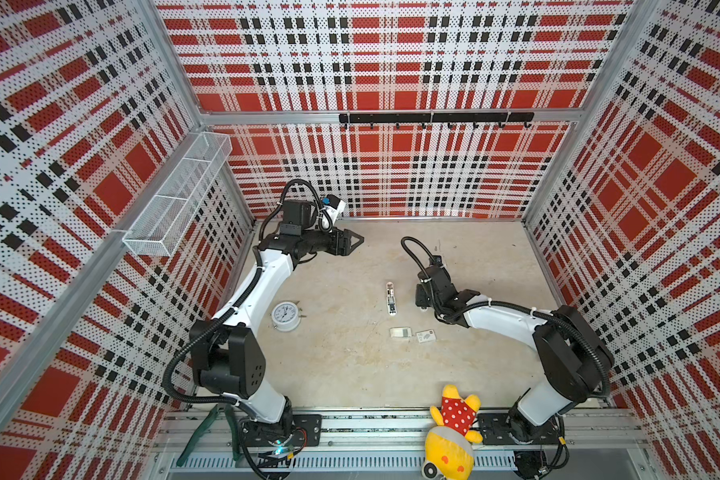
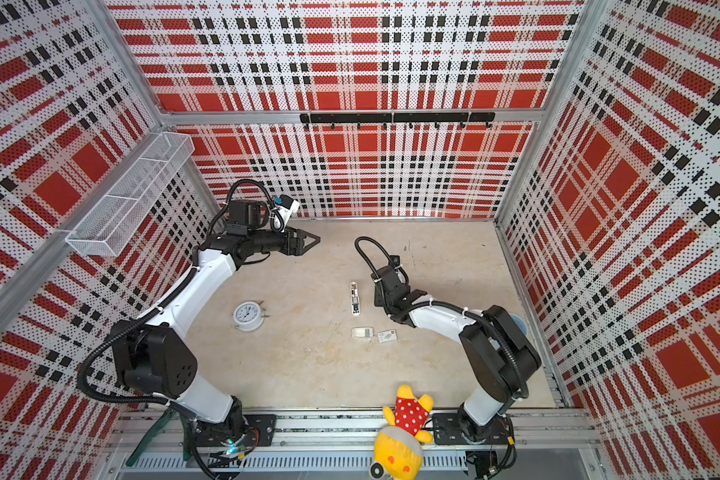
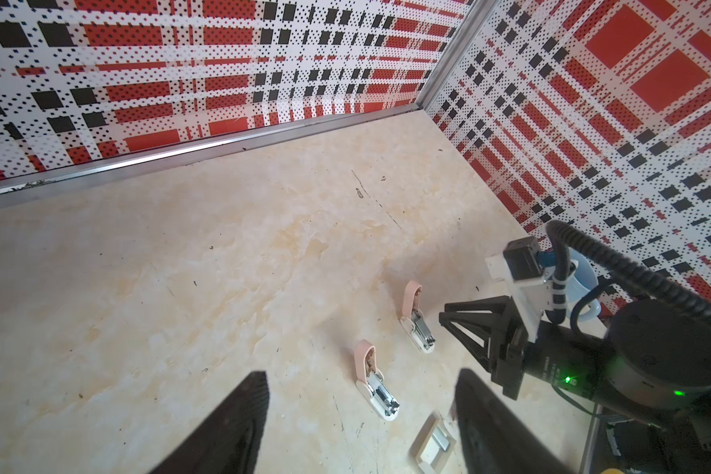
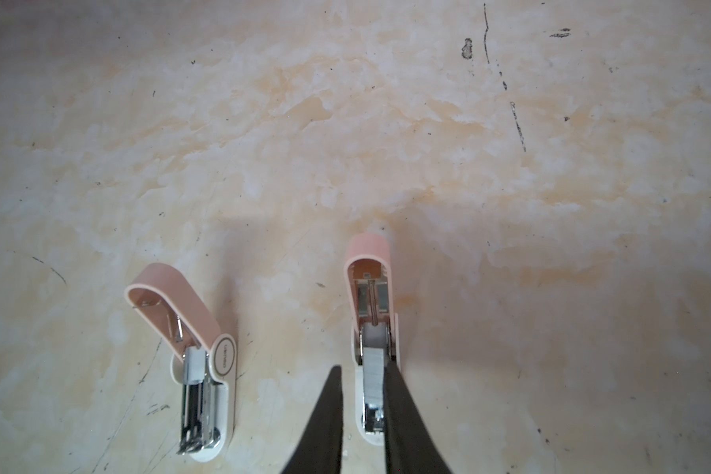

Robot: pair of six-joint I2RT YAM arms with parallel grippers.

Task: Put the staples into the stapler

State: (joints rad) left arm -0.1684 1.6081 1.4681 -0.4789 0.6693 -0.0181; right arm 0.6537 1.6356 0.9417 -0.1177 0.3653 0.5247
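Two pink staplers lie open on the table, lids tipped back. In the right wrist view one stapler (image 4: 206, 369) is off to the side. The other stapler (image 4: 372, 295) has a silvery strip of staples (image 4: 373, 369) lying in its channel. My right gripper (image 4: 364, 365) hangs above that strip, jaws a little apart: neither finger touches it. In both top views its wrist hides this stapler; the other stapler (image 1: 390, 298) (image 2: 355, 298) shows. My left gripper (image 3: 361, 372) (image 1: 356, 240) hangs open and empty near the back.
The staple box's tray (image 1: 400, 332) (image 3: 434, 445) and sleeve (image 1: 426, 336) lie near the staplers. An alarm clock (image 1: 285, 316) stands left, a plush toy (image 1: 454, 428) at the front edge, a blue mug (image 3: 583, 283) by the right wall. A wire basket (image 1: 179, 195) hangs on the left wall.
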